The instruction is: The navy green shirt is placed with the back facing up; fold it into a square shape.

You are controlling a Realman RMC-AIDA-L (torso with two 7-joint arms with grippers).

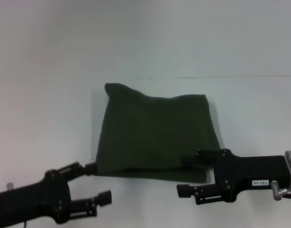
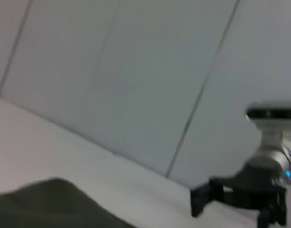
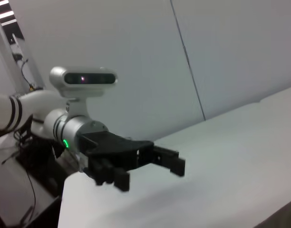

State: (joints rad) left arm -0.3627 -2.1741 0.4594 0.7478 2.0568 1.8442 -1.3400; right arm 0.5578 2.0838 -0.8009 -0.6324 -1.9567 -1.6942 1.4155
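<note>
Shirt [image 1: 157, 135], dark olive green and folded into a rough square, lies on the white table [image 1: 50, 118] in front of the robot, plain side up with no lettering showing. The only writing visible is a small white sticker [image 1: 261, 183] on the right arm, too small to read. The left gripper [image 1: 101, 183] reaches in from the near left, its fingers spread apart, the upper fingertip hovering above the shirt's near left corner. The right gripper [image 1: 187, 175] lies level at the near right edge, fingers apart, holding nothing.
</note>
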